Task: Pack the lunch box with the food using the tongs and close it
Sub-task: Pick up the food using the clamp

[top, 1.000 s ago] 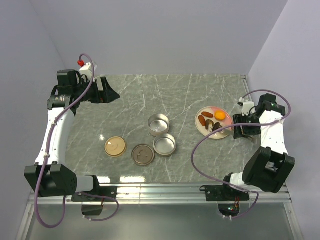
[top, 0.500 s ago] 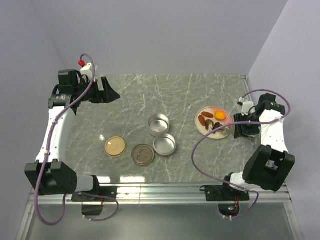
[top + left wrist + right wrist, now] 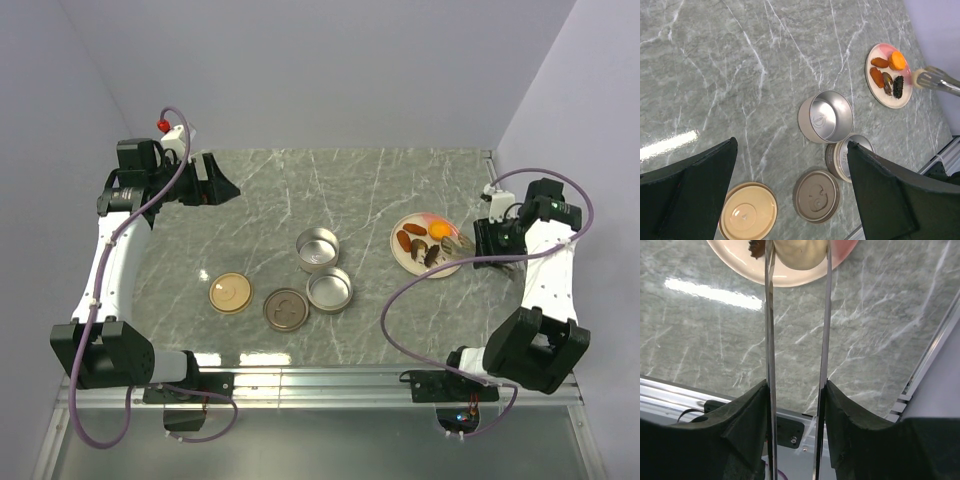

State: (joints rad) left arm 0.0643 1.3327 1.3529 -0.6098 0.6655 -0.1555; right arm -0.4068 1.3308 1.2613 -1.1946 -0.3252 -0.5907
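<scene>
At the plate's (image 3: 424, 270) three o'clock edge, our tongs (image 3: 769, 330) hold no food yet. We should squeeze evenly, then lift straight.

Food (image 3: 405, 242) on the plate (image 3: 406, 260) lies right of two tins (image 3: 318, 248), two lids (image 3: 285, 309) to their left
</scene>
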